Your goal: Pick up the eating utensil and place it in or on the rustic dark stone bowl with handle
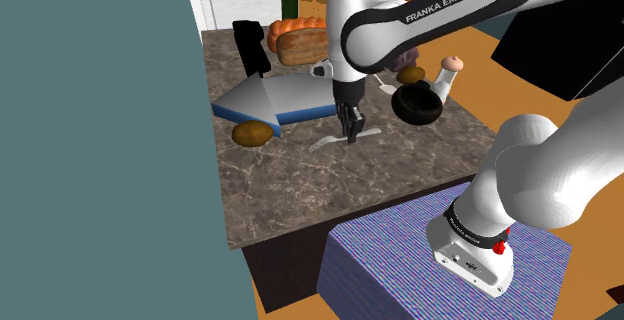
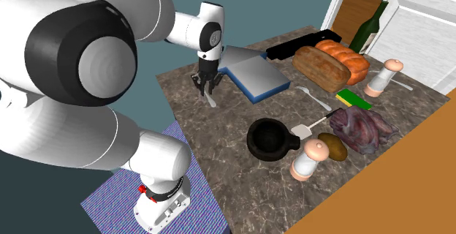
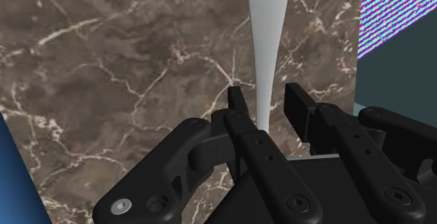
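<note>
The claw [image 3: 266, 98] is down at the counter [image 1: 400, 173] with its two fingers apart, one on each side of the fork [image 3: 267, 33]. In the wrist view a sliver of counter shows between the pale handle and each finger, so nothing is clamped yet.

The handle runs straight out from between the fingers, so they stand across its narrow width and would close on its thin sides. The shoulder view shows the fork [image 1: 340, 139] flat on the counter, directly under the claw [image 1: 350, 131]. Its tines point toward that view's left and its handle end toward the right.

Just left of the claw in the shoulder view lies a grey slab [image 1: 280, 98] with a blue edge, and a potato [image 1: 252, 133] sits beside the slab.

The dark bowl [image 1: 415, 105] stands near, off to the shoulder view's right of the claw. It rests upright with its mouth open upward. Judging from this, the next move is to close on the handle, lift, and carry the fork sideways to the bowl.
</note>
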Controlling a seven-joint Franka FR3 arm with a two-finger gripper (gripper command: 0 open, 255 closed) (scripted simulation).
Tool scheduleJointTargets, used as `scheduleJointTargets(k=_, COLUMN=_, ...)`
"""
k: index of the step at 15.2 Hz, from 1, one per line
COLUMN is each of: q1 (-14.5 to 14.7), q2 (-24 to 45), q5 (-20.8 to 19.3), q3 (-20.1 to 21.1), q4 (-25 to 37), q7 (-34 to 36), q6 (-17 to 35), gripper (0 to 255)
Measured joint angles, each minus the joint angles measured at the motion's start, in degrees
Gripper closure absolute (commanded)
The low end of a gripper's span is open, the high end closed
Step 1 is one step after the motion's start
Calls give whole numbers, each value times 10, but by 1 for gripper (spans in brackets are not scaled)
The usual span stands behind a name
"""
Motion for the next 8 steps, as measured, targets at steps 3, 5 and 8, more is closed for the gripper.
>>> scheduleJointTargets(k=3, q1=-1, q2=-13, q5=-1, q3=1, q4=14, q7=2, q6=-28, gripper=255)
scheduleJointTargets(k=5, q1=-1, q2=-20, q5=-2, q3=1, q4=24, q7=3, q6=-44, gripper=255)
scheduleJointTargets(k=8, q1=-1, q2=-28, q5=-2, q3=2, q4=40, q7=5, q6=-68, gripper=255)
